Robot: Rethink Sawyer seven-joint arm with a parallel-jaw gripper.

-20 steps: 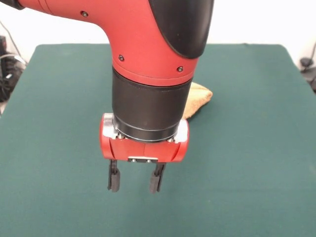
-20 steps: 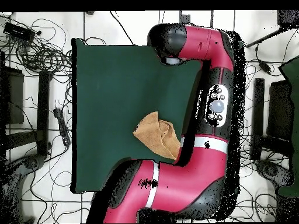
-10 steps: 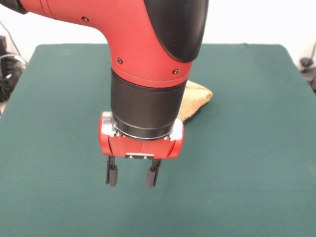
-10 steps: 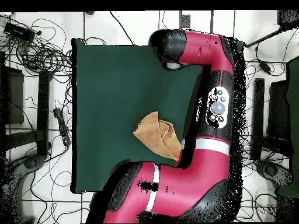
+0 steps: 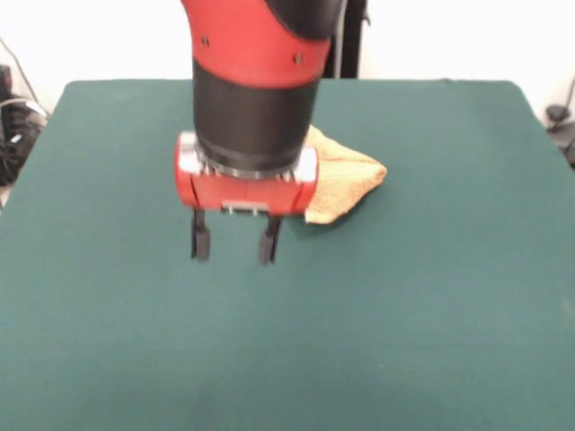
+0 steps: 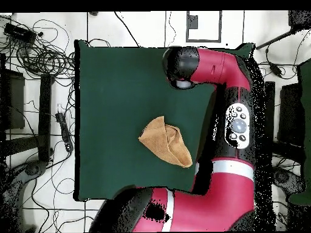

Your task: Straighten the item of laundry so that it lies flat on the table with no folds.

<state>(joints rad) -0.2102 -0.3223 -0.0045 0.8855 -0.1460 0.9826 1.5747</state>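
Observation:
The item of laundry (image 5: 346,184) is a small golden-orange towel, folded into a crumpled wedge on the dark green table (image 5: 431,296). In the front view the wrist hides its left part. The overhead view shows the whole towel (image 6: 166,141) near the table's (image 6: 115,91) middle, folded over on itself. My gripper (image 5: 232,244) hangs open above bare cloth, nearer the camera than the towel and to its left, with nothing between its black fingers (image 5: 200,242). From overhead most of the arm shows, as well as the towel.
The red arm (image 6: 234,121) runs along the table's right side in the overhead view. Cables (image 6: 36,54) and dark equipment lie on the floor around the table.
The gripper has drawn back from the table's front edge toward the towel and shifted slightly left in the front view. It stays open. The towel has not moved.

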